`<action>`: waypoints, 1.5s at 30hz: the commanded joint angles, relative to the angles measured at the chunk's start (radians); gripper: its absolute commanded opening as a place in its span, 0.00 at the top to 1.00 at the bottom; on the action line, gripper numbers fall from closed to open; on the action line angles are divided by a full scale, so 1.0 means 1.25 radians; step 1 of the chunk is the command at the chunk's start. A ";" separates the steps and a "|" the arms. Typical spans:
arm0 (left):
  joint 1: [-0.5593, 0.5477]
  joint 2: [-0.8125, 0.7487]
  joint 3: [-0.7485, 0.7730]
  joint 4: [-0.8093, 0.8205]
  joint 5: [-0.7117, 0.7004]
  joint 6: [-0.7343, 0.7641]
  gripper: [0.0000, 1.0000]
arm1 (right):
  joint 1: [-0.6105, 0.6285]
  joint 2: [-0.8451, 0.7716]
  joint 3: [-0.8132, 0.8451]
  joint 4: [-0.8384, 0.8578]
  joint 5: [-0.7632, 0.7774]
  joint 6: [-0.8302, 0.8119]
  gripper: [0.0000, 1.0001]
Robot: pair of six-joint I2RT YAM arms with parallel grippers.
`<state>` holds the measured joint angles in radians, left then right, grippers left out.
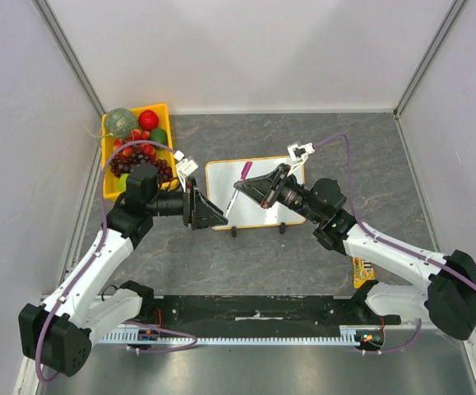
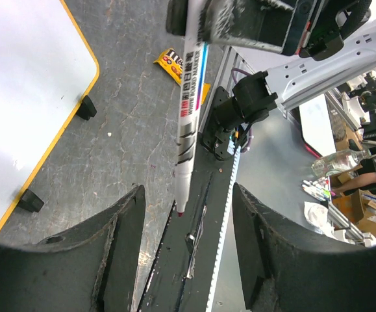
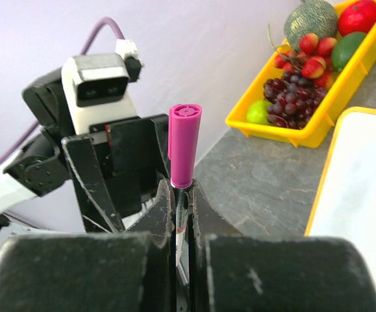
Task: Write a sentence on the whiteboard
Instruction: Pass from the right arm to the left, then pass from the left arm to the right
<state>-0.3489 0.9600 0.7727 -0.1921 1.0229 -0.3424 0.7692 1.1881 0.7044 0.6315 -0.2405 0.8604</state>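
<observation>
The whiteboard (image 1: 221, 177) lies flat in the middle of the table, and no writing shows on its visible parts; the sentence is not in view. It also shows in the left wrist view (image 2: 25, 84) and the right wrist view (image 3: 363, 188). My right gripper (image 1: 242, 188) is shut on a white marker (image 1: 236, 197) over the board's left part, with its magenta cap (image 3: 184, 146) on the rear end. The marker's bare tip (image 2: 181, 209) points between the spread fingers of my open left gripper (image 2: 188, 195), which sits at the board's left edge (image 1: 217, 216).
A yellow tray (image 1: 104, 164) of fruit stands at the back left, behind my left arm. A yellow candy packet (image 1: 362, 271) lies on the table at the right, under my right arm. A black rail (image 1: 254, 309) runs along the near edge.
</observation>
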 commanded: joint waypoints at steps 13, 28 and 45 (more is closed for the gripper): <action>0.002 -0.011 0.008 -0.003 -0.034 -0.002 0.98 | -0.002 0.028 -0.008 0.140 0.027 0.079 1.00; 0.002 -0.023 0.000 0.013 0.006 0.005 0.98 | -0.099 0.070 0.105 0.042 -0.285 0.000 0.02; -0.018 -0.040 -0.030 0.121 0.112 -0.040 0.98 | -0.125 0.112 0.208 -0.141 -0.544 -0.097 0.08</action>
<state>-0.3630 0.9310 0.7399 -0.1043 1.1126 -0.3614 0.6151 1.3075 0.9245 0.5087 -0.8501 0.7650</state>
